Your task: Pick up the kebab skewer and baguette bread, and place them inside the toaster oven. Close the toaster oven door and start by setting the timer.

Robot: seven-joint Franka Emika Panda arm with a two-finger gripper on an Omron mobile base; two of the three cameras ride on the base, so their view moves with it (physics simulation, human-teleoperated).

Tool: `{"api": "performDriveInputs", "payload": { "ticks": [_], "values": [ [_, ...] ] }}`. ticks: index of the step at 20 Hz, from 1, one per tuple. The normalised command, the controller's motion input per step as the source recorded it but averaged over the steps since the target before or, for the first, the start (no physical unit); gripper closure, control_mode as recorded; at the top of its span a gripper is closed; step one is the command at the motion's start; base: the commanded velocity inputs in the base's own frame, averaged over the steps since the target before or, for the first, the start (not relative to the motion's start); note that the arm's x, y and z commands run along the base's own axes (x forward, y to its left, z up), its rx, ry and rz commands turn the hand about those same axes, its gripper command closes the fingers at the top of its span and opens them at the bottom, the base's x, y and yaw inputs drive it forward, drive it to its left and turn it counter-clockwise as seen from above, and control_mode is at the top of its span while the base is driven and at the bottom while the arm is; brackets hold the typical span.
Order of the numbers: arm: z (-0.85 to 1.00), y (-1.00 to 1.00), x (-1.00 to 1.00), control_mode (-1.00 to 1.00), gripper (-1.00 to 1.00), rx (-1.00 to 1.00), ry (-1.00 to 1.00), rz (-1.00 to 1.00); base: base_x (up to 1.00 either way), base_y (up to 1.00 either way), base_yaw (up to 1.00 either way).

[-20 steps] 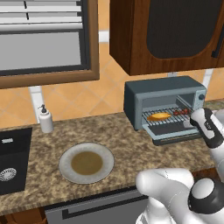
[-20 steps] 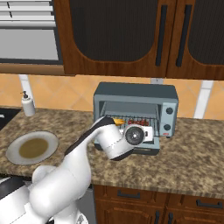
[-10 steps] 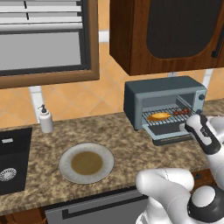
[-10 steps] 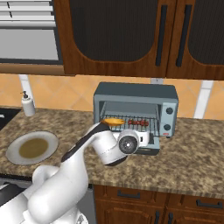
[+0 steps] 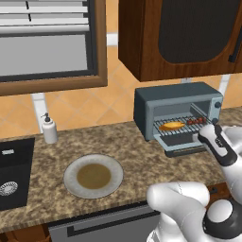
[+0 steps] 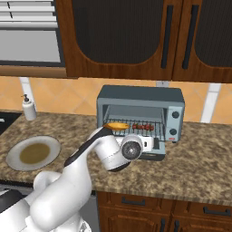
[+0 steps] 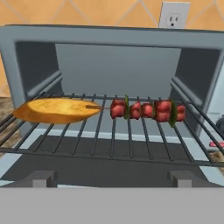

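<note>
The blue-grey toaster oven (image 5: pixel 165 100) (image 6: pixel 140 94) (image 7: pixel 113 36) stands on the counter with its door (image 5: pixel 182 147) (image 6: pixel 153 155) dropped flat in front. On its wire rack (image 7: pixel 131 142) the golden baguette bread (image 7: pixel 57 110) (image 5: pixel 171 125) (image 6: pixel 117 126) lies at the left. The kebab skewer (image 7: pixel 146 110) (image 5: pixel 195 121) (image 6: pixel 144 127) lies to its right, its stick end touching the loaf. My gripper (image 7: pixel 113 178) (image 5: pixel 202 136) (image 6: pixel 149 144) hovers just outside the oven mouth, low over the door. It is open with nothing between its fingers.
A grey plate (image 5: pixel 71 182) (image 6: pixel 53 145) with a brown centre sits on the granite counter to the left. A soap bottle (image 5: pixel 48 128) (image 6: pixel 29 108) and a black sink (image 5: pixel 12 172) lie further left. The knob panel (image 6: pixel 174 120) is on the oven's right; dark cabinets hang above.
My hand has drawn back a little from the oven mouth and dropped lower. The baguette and skewer have stayed on the rack, and the jaws have stayed open.
</note>
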Motion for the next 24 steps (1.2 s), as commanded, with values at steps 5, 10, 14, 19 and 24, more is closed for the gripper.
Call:
{"api": "performDriveInputs", "payload": {
  "ticks": [5,10,14,19,24],
  "values": [
    [0.00,0.01,0.15,-1.00,-1.00,0.00,0.00,0.00,0.00,0.00,0.00],
    [-0.02,0.02,0.09,-1.00,-1.00,0.01,0.00,0.00,0.00,0.00,0.00],
    [-0.08,0.00,0.02,-1.00,-1.00,0.04,0.00,0.00,0.00,0.00,0.00],
    [-0.05,0.00,0.07,-1.00,-1.00,0.04,0.00,-0.01,0.00,0.00,0.00],
    [-0.09,0.00,0.15,-1.00,-1.00,0.00,0.00,0.00,0.00,0.00,0.00]
  ]
}}
